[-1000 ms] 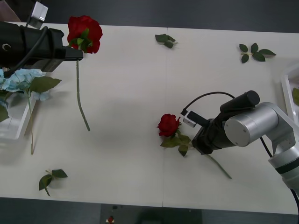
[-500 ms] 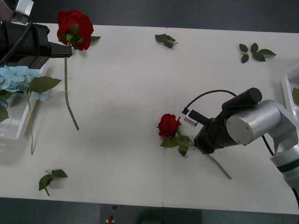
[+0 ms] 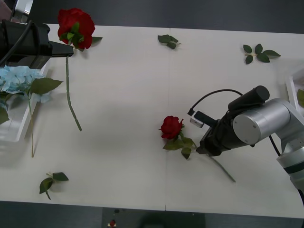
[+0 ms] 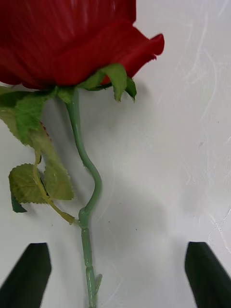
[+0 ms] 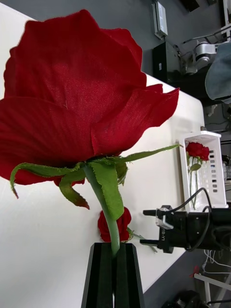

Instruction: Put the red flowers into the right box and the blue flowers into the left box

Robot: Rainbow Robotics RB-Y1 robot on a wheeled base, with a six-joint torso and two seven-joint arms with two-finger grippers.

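Left gripper [image 3: 70, 49] was clamped on a rose [image 3: 75, 27] stem, far left, beside the bin [image 3: 14, 130] holding the hydrangea [image 3: 18, 81]. Right gripper [image 4: 115, 274] was spread open over the middle rose [image 3: 171, 127] lying on the table [image 3: 128, 85].

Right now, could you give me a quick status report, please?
Left pincer shut on raised rose. Right pincer open astride table rose stem. Nothing in the way.
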